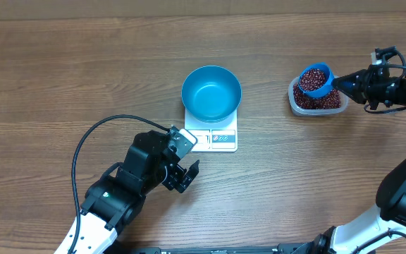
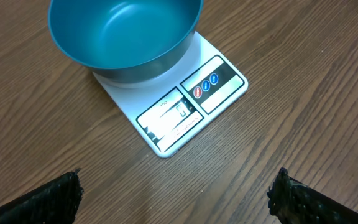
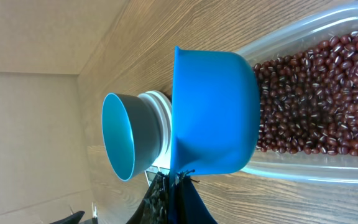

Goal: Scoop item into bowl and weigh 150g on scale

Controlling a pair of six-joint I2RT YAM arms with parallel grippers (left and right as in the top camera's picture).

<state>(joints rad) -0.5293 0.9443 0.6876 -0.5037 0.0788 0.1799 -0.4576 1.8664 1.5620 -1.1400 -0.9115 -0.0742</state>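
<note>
My right pincer [image 1: 342,82] grips the scoop [image 1: 328,71], full of beans [image 1: 315,78], over the clear tub [image 1: 292,99] holding more; bare worktop [image 1: 266,56] separates it from the empty bowl [image 1: 211,92] on the scale [image 1: 222,139]; my left pincer [image 1: 182,176] gapes just beside.

The bowl [image 2: 126,37] is cut off by the left wrist view's top edge; the left gripper [image 2: 176,202] is shown as two finger ends at its bottom edge; the reading on the scale [image 2: 166,121] cannot be made out; in the right wrist view the tub [image 3: 316,173] is cropped at the right, and the handle of the scoop [image 3: 213,112] is hidden by the right gripper [image 3: 174,185].
</note>
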